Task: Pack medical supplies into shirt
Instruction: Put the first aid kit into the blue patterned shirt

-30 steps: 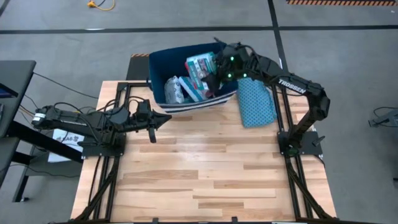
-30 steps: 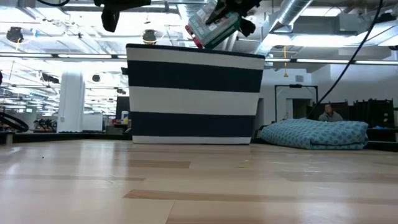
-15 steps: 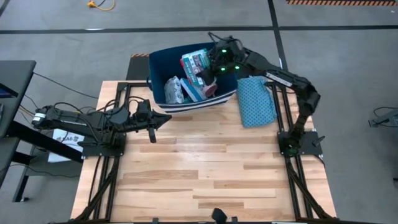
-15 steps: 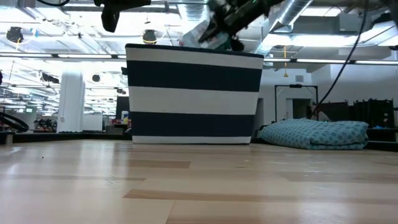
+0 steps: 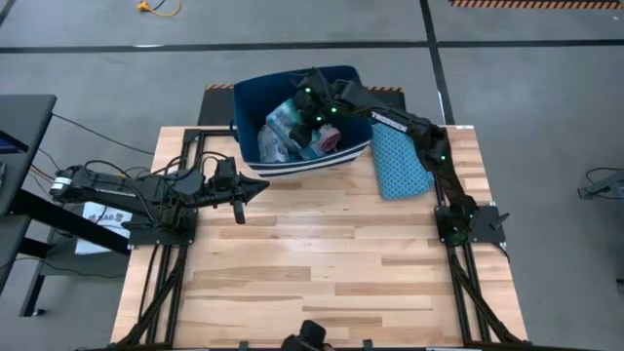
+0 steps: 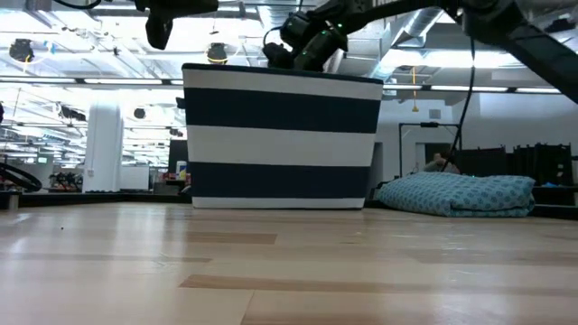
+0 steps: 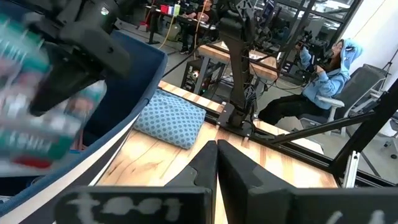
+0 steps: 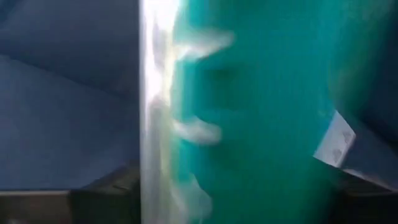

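Observation:
A navy-and-white striped bin (image 5: 252,97) (image 6: 280,135) stands at the table's far middle. It holds medical supplies: a white printed pouch (image 5: 275,146) and a pink disc (image 5: 332,141). My right gripper (image 5: 310,105) (image 6: 307,43) reaches down into it, open. A flat teal-white-red box (image 8: 261,112) (image 7: 43,124) shows blurred just below its fingers. The folded teal dotted shirt (image 5: 400,161) (image 6: 461,194) lies flat on the table, right of the bin. My left gripper (image 5: 255,187) (image 7: 216,152) is shut on nothing and hovers level near the bin's left front corner. My right gripper's fingers (image 8: 106,190) stand wide on either side of the flat box, slanting down from the table's right. The box is blurred, and I cannot tell whether it touches them.
The near half of the wooden table (image 5: 322,273) is bare. Black arm frames (image 5: 161,263) (image 5: 473,273) run along both sides. A seated person in a blue hoodie (image 7: 329,68) is beyond the table's right side.
My right gripper has swung toward the table's left and gone down over the bin, tipping more steeply downward. The flat box went with it, from above the bin's rim down behind it in the low view.

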